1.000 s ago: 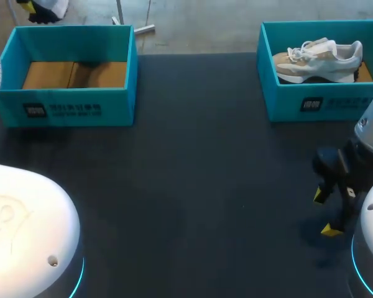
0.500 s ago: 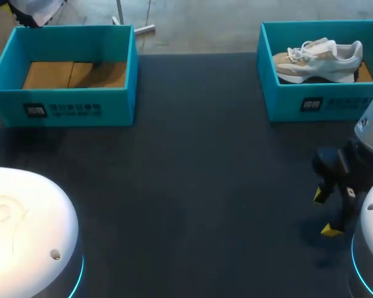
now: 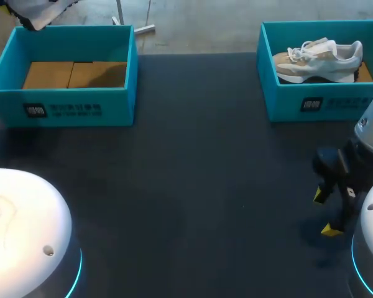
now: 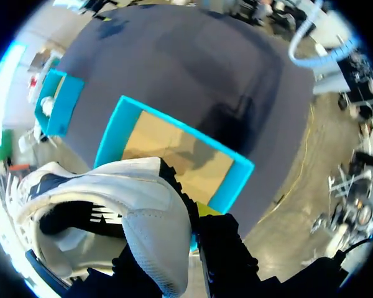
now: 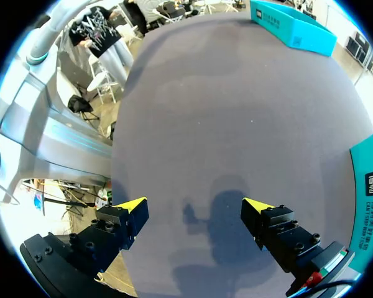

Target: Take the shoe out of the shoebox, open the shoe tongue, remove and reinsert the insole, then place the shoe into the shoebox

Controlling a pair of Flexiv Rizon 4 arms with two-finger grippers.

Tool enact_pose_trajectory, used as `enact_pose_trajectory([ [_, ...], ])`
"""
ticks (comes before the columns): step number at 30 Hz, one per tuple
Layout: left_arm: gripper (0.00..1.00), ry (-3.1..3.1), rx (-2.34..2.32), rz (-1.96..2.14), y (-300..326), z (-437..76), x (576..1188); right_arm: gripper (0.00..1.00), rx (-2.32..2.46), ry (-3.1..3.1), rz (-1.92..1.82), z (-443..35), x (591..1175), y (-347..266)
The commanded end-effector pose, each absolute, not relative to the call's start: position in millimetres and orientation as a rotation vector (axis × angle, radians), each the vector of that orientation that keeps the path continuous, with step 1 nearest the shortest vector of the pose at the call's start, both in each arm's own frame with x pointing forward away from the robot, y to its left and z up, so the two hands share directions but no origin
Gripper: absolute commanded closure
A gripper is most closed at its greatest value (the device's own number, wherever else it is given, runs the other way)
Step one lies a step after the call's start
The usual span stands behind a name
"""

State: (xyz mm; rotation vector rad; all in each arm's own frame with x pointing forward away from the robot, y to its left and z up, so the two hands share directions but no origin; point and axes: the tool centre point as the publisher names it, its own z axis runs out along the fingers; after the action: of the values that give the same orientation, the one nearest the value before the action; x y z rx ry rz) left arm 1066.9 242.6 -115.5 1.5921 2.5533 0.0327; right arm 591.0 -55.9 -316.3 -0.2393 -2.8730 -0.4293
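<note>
Left gripper (image 4: 189, 217) pinching white lace-up sneaker (image 4: 105, 205), aloft above teal cardboard shoebox (image 3: 62, 108) at far left corner of black table (image 3: 193, 174): placing step. Right gripper (image 3: 324, 213) spread, near right edge. Next, likely: set sneaker down in far left shoebox.

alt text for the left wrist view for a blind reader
A white shoe is held in the left gripper, with an open teal shoebox ahead of it on the dark table. A second teal box sits farther off.
</note>
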Motion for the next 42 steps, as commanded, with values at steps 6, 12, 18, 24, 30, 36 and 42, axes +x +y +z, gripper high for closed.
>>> enact_pose_trajectory([
  [6, 1.0, 1.874, 2.344, 0.219, 275.0, -125.9, 1078.9, 0.0, -0.241, -2.875, -0.427, -316.9, 590.1, -55.8],
  [12, 1.0, 1.874, 2.344, 0.219, 275.0, -125.9, 1078.9, 0.0, -0.241, -2.875, -0.427, -316.9, 590.1, -55.8],
  [18, 1.0, 1.874, 2.344, 0.219, 275.0, -125.9, 1078.9, 0.0, -0.241, -2.875, -0.427, -316.9, 590.1, -55.8],
  [24, 1.0, 1.884, 2.376, 0.228, 271.8, -137.4, 1090.7, 0.0, -0.241, -2.875, -0.427, -316.9, 590.1, -55.8],
  [30, 1.0, 1.928, 2.398, 0.287, 272.3, -154.2, 1102.4, 0.0, -0.241, -2.875, -0.427, -316.9, 590.1, -55.8],
  [36, 1.0, 1.984, 2.411, 0.339, 275.9, -175.5, 1111.0, 0.0, -0.241, -2.875, -0.427, -316.9, 590.1, -55.8],
  [42, 1.0, 2.061, 2.41, 0.305, 286.6, -199.5, 1116.8, 0.0, -0.241, -2.875, -0.427, -316.9, 590.1, -55.8],
])
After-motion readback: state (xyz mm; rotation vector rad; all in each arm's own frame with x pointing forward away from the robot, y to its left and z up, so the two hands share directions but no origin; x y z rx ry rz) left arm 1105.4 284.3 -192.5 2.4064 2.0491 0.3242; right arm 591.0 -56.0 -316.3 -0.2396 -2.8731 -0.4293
